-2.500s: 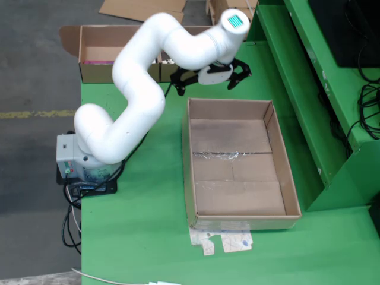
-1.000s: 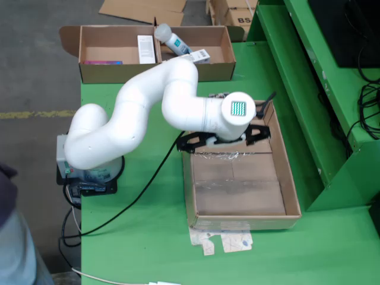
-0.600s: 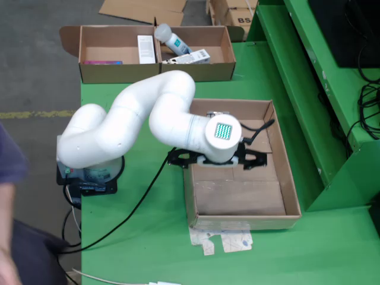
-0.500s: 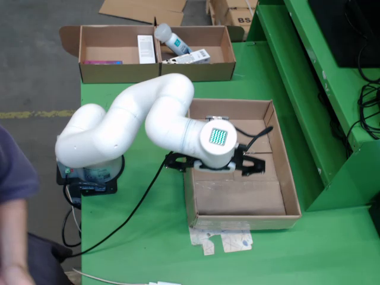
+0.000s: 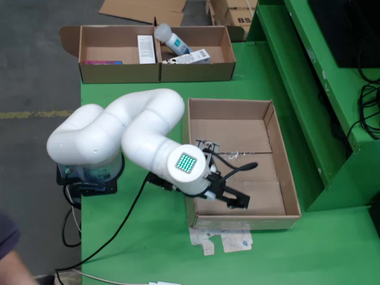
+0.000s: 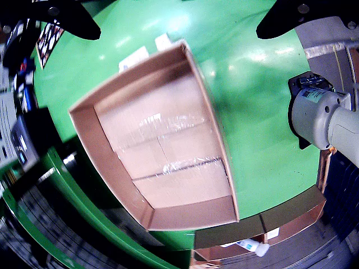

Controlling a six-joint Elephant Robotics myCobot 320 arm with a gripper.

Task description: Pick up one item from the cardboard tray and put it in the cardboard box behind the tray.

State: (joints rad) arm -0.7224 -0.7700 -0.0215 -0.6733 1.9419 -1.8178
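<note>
Green table is filling most of the fixed view. Cardboard tray, center-right, is lying bare inside, prob already cleared. White arm is folding low over tray's lower-left corner. Cardboard box, upper left, is holding bottle & small cartons. Gripper, wrist view, is hanging spread wide, holding nothing.
</note>
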